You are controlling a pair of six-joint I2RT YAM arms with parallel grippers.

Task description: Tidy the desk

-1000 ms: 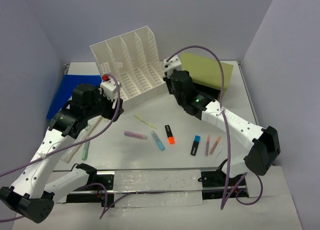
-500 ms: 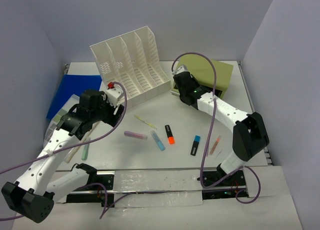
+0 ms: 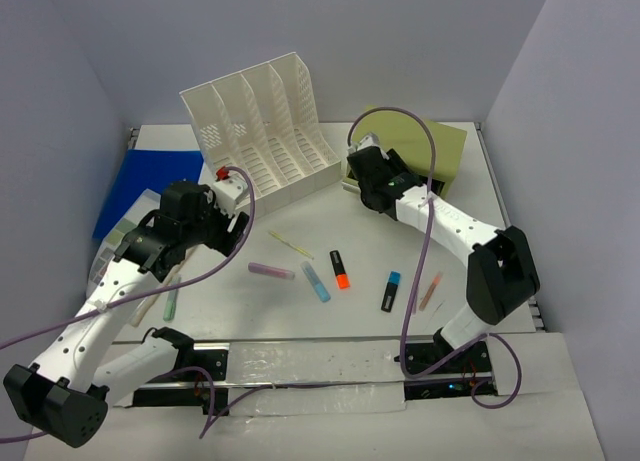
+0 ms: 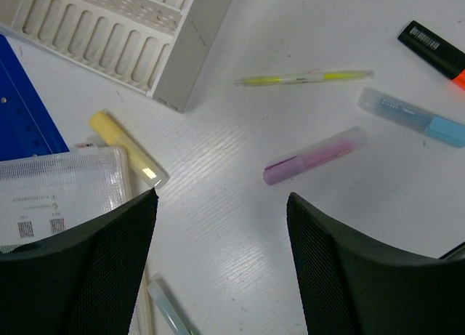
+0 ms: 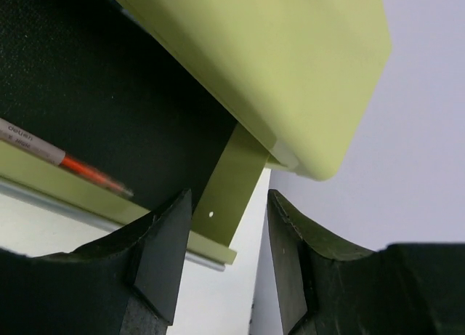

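Since a second ago our right arm has been swinging onto the olive drawer box (image 3: 415, 146). Its right gripper (image 5: 227, 222) is parting at the open drawer. Our left gripper (image 4: 221, 204) is hovering spread over the desk (image 3: 330, 216), which lies beneath everything. We are judging it rigid and ungraspable, so we are eyeing the light, slippery purple highlighter (image 4: 314, 156), mid-barrel.

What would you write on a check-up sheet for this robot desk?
Surface: white desk, no spills seen.
Job's things: desk; rack and green box at the back, blue folder left.
Clutter: pink highlighter, yellow pen and other pens lie loose.
Grippers: left gripper open over bare desk; right gripper open at the box's drawer, orange pen inside.
Cables: purple cables loop above the arms.
Surroundings: plain walls; nothing else seen.
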